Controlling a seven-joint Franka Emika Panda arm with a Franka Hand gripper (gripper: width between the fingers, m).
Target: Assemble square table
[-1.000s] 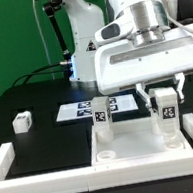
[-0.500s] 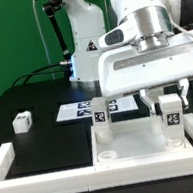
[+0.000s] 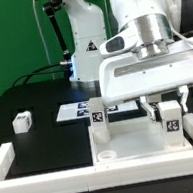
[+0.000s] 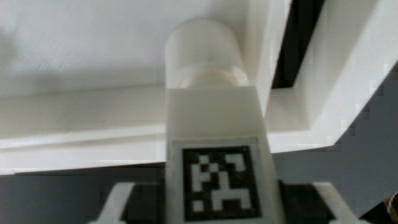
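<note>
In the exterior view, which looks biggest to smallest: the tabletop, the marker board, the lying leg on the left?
1. tabletop
2. marker board, though it is farther away and partly hidden
3. lying leg, clearly the smallest

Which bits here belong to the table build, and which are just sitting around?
Job: tabletop slab; standing leg on it; held leg in the gripper; loose leg on the black surface.
Lying about: marker board; border wall.
</note>
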